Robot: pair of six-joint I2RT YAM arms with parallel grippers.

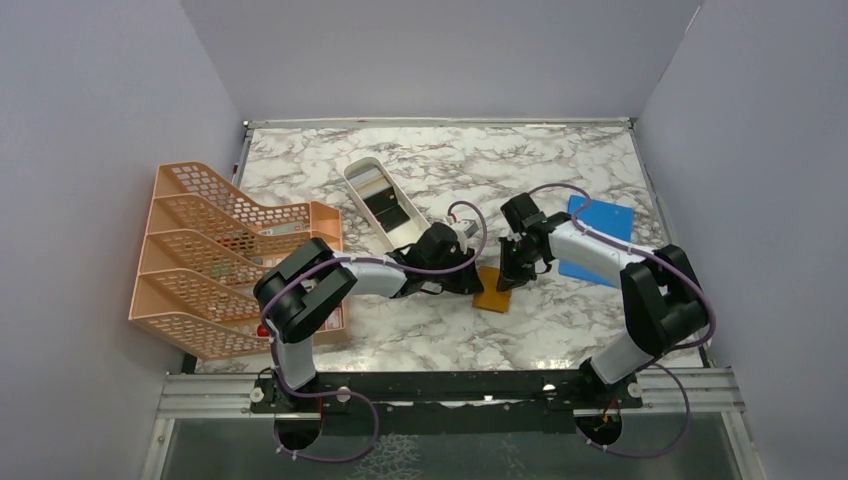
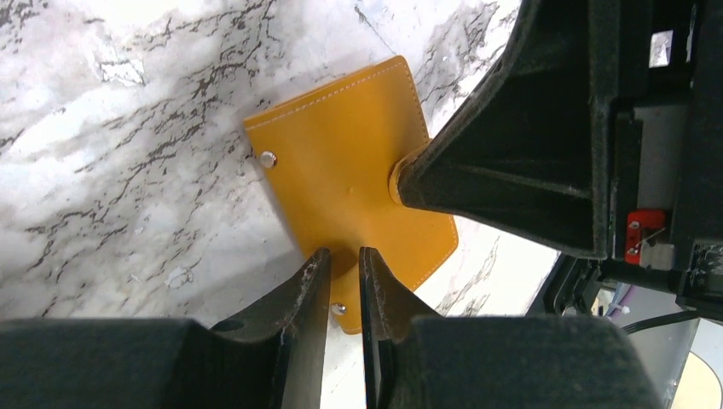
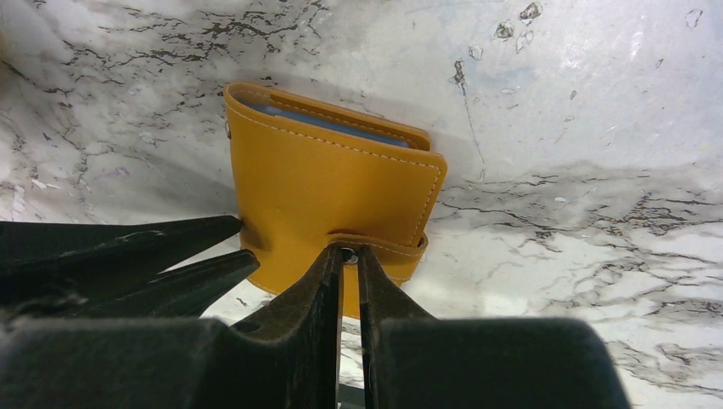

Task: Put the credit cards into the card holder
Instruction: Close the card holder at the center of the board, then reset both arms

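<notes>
The orange-tan card holder (image 1: 493,295) lies folded on the marble between the two grippers. My left gripper (image 2: 344,260) is pinched onto its near edge, jaws a narrow slit apart, and a snap button (image 2: 268,158) shows on the cover. From the opposite side my right gripper (image 3: 349,253) is shut on the holder's (image 3: 332,187) closing strap, at the snap. In the top view the left gripper (image 1: 476,284) and right gripper (image 1: 509,279) flank the holder. A black credit card (image 1: 386,211) and a pale grey one (image 1: 366,181) lie in the white tray.
The long white tray (image 1: 405,195) sits slanted behind the left gripper. A peach mesh file rack (image 1: 220,250) fills the left side. A bright blue flat sheet (image 1: 600,240) lies under the right forearm. Grey walls enclose the table on three sides.
</notes>
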